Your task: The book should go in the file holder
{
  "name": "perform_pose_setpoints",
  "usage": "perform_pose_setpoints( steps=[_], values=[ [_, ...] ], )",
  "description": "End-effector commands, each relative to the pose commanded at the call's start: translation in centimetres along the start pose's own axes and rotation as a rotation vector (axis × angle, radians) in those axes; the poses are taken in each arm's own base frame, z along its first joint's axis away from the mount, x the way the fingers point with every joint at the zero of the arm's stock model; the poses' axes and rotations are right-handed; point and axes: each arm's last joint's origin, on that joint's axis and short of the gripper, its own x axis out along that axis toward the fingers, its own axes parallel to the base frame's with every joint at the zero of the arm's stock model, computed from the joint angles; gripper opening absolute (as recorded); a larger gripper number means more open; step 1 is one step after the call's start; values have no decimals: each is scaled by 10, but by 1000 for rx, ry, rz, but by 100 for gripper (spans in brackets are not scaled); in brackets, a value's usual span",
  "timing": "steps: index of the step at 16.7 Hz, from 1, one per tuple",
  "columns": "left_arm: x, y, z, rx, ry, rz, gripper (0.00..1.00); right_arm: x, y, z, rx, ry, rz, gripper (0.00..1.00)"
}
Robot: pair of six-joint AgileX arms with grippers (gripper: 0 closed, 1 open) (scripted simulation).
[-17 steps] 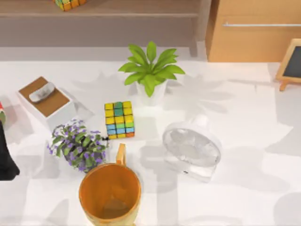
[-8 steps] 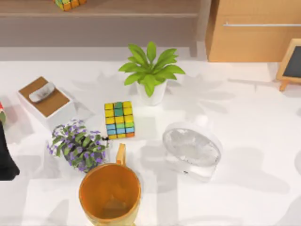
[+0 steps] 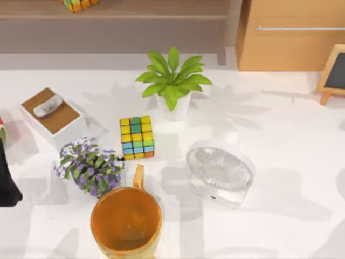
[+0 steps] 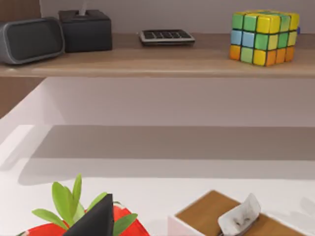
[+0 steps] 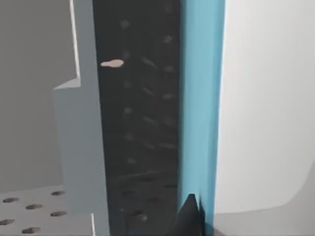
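Judging from my feeds, the job looks close to done. Starting at the left, my left arm [image 3: 6, 181] sits parked at the table's left edge; in the left wrist view one dark fingertip [image 4: 96, 220] pokes up in front of a red strawberry-like object [image 4: 125, 223], and I cannot tell how those fingers are set. Further right in the top view lie the tissue box [image 3: 53, 116], the purple flowering plant [image 3: 89, 166], the colour cube [image 3: 137, 137], the orange mug [image 3: 125, 221], the green potted plant [image 3: 172, 81], the white fan [image 3: 220, 167] and the small framed blackboard [image 3: 335, 74]. The right wrist view shows the book [image 5: 202, 113] standing upright, its teal cover against the dark perforated interior of the grey file holder [image 5: 78, 147]. One right fingertip [image 5: 189, 216] sits at its lower edge; whether it grips or has let go I cannot tell. What remains, I judge, is release and withdrawal. No brand, label or readable writing is visible anywhere.
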Motion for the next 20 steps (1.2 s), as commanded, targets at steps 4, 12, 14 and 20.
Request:
perform_pose_setpoints(
  steps=[4, 12, 14, 20],
  values=[
    [0, 0, 0, 0, 0, 0, 100, 20, 3, -2, -2, 7, 3, 0],
    [0, 0, 0, 0, 0, 0, 100, 28, 1, -1, -2, -1, -5, 15],
    [0, 0, 0, 0, 0, 0, 100, 28, 1, -1, -2, -1, -5, 30],
    [0, 0, 0, 0, 0, 0, 100, 28, 1, -1, -2, -1, -5, 75]
  ],
)
